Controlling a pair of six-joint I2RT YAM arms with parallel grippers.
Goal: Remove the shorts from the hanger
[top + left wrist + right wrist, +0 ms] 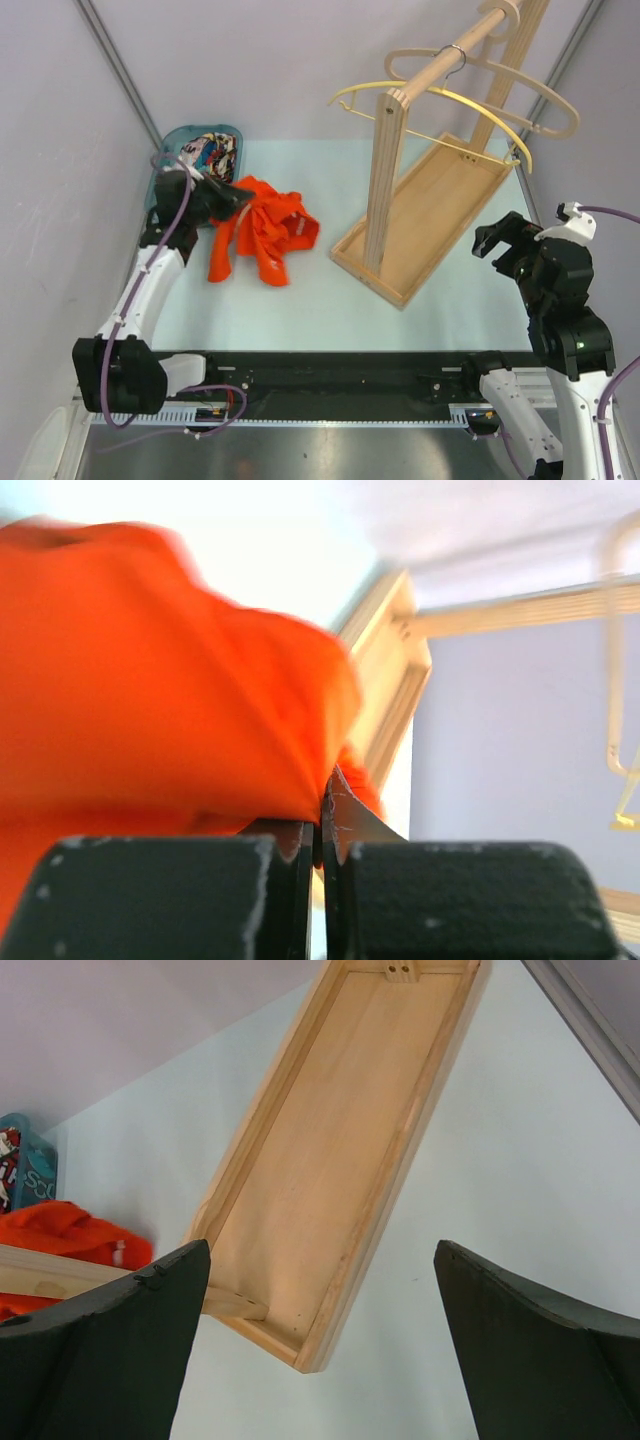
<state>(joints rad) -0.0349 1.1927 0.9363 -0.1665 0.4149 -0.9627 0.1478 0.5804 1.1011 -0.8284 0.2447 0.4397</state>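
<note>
overhead footage showed the comic-print shorts (212, 152) heaped in the teal bin (172, 138) at the back left, the orange shorts (262, 228) crumpled on the table (330, 300) just beside it, and two hangers (545, 105) on the wooden rack (385, 170). only the left wrist view showed the left gripper (322, 812) pressed fully together, pinching an edge of the orange cloth at its tips. the right gripper (322, 1250) hung spread wide above the rack's tray, holding nothing.
</note>
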